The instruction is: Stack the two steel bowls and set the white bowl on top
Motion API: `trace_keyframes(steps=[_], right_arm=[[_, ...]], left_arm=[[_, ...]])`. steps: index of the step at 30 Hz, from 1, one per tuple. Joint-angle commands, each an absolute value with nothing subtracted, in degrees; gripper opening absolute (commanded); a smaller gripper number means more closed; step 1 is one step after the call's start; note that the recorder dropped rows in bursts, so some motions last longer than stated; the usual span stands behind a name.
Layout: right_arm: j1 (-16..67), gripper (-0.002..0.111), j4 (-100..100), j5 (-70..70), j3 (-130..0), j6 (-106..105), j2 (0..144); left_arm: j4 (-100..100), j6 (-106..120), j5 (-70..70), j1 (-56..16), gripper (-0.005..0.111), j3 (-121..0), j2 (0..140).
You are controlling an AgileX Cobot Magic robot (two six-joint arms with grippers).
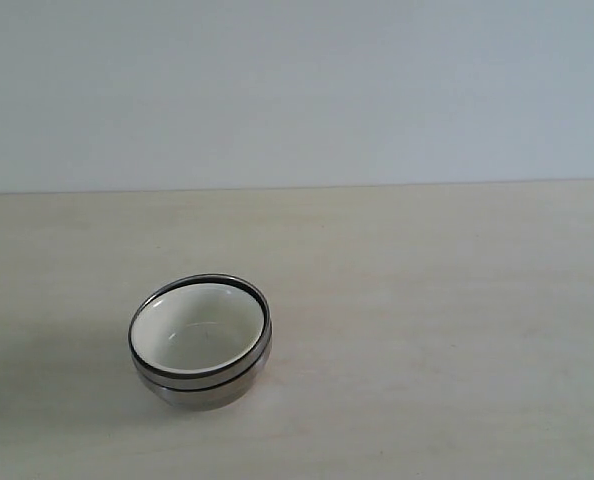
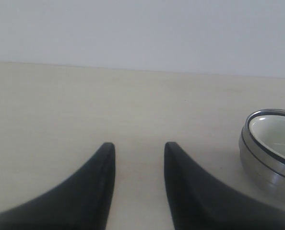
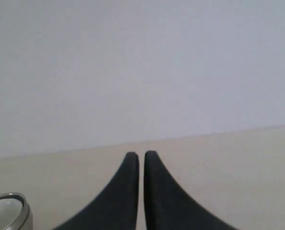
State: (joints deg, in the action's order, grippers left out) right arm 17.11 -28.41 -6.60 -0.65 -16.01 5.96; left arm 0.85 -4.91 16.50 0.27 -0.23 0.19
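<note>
The two steel bowls (image 1: pixel 203 386) sit nested on the table at the lower left of the exterior view, their rims showing as two bands. The white bowl (image 1: pixel 199 328) rests inside them on top. In the left wrist view the stack (image 2: pixel 269 163) stands off to one side, with the white bowl's (image 2: pixel 277 136) inside visible. My left gripper (image 2: pixel 137 146) is open over bare table, apart from the stack. My right gripper (image 3: pixel 141 155) is shut with nothing in it; a steel bowl rim (image 3: pixel 10 208) shows at the frame's corner. Neither gripper appears in the exterior view.
The light wooden table (image 1: pixel 427 330) runs back to a pale wall (image 1: pixel 297 90). Nothing else stands on it in any view.
</note>
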Motion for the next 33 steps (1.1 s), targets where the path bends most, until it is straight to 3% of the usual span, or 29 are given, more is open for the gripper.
trace_keyframes(steps=[1,20,28,33], right_arm=[[15.1,0.000,-27.9,-5.3,0.0,-16.5,0.9],[11.2,0.000,-27.4,8.5,0.0,-20.1,1.3],[11.2,0.000,-0.7,17.9,0.0,1.8,1.3],[11.2,0.000,0.7,18.7,0.0,3.1,1.3]], left_arm=[[1.1,-5.2,16.5,0.4,0.032,0.0,0.0],[1.1,-5.2,16.5,0.4,0.032,0.0,0.0],[1.1,-5.2,16.5,0.4,0.032,0.0,0.0],[1.1,-5.2,16.5,0.4,0.032,0.0,0.0]])
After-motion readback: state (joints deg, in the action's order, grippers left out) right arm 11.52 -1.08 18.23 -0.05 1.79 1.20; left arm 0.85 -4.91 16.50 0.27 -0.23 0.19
